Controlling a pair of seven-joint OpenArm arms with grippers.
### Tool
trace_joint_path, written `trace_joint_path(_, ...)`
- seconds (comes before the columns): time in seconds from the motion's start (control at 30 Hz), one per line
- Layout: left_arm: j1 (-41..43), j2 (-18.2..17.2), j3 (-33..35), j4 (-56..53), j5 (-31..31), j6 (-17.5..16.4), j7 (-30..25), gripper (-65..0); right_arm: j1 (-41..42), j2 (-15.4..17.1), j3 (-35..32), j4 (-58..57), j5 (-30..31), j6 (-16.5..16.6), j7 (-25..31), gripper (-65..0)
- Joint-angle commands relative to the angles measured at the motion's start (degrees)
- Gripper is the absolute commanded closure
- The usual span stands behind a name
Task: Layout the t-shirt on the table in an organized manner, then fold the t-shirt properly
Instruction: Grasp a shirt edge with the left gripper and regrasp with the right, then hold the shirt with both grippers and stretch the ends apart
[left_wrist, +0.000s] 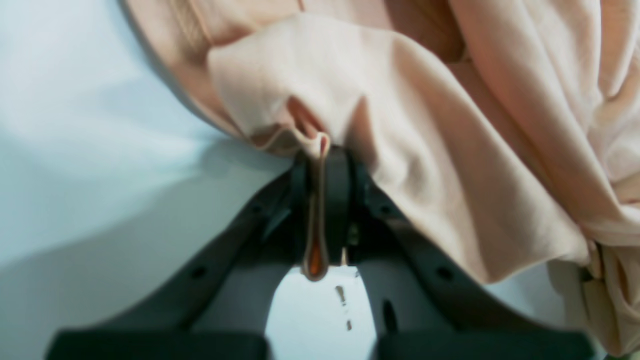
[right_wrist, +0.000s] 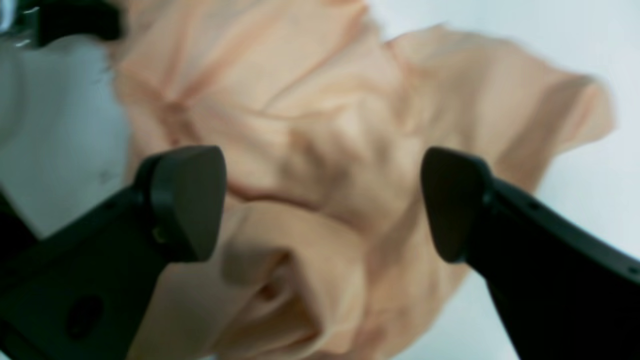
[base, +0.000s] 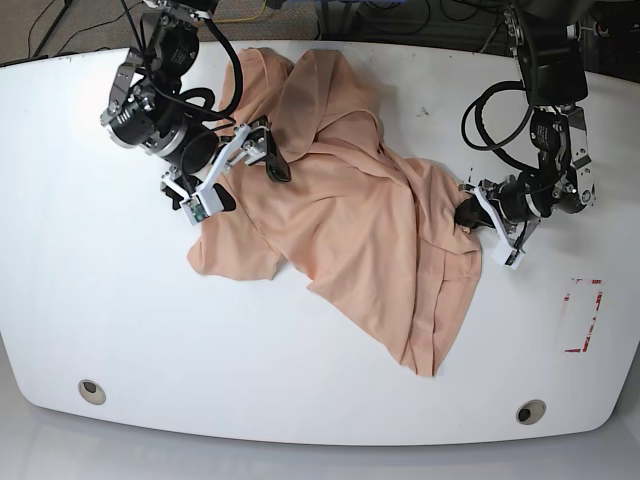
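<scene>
The t-shirt (base: 350, 215) sprawls crumpled across the tabletop (base: 100, 320) centre. At its three o'clock edge the left tool (left_wrist: 320, 165) pinches a fold; at ten o'clock the right tool (right_wrist: 322, 200) hangs wide above it. Red-marked rectangle (base: 583, 315) lies at four o'clock.

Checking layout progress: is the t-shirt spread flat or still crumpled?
Crumpled. The t-shirt lies bunched with deep folds on the table; the left gripper pinches one edge.

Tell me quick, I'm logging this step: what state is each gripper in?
Left gripper: shut on a hem fold of the t-shirt.
Right gripper: open, poised over the crumpled t-shirt, holding nothing.
</scene>
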Motion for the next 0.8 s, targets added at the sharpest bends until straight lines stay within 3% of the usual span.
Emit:
trace_joint_path(0.0, -1.16, -0.51, -0.09, 0.50, 0.26, -0.03, 0.00, -1.7, -0.40, 1.17, 2.38, 0.98, 4.60, -0.03, -0.23, -59.0)
trace_joint_path(0.2, -1.16, -0.59, -0.09, 0.50, 0.26, -0.03, 0.00, -1.7, -3.12, 2.75, 6.08, 0.98, 11.02, -0.03, -2.51, -59.0)
trace_joint_path(0.33, -1.16, -0.59, -0.09, 0.50, 0.26, -0.03, 0.00, -1.7, -5.14, 5.83, 6.34, 0.71, 13.39, -0.03, -3.39, -59.0)
trace_joint_path(0.77, -1.16, -0.59, -0.09, 0.50, 0.26, -0.03, 0.00, -1.7, -8.22, 6.88, 2.30, -0.25, 13.57, -0.03, -3.39, -59.0)
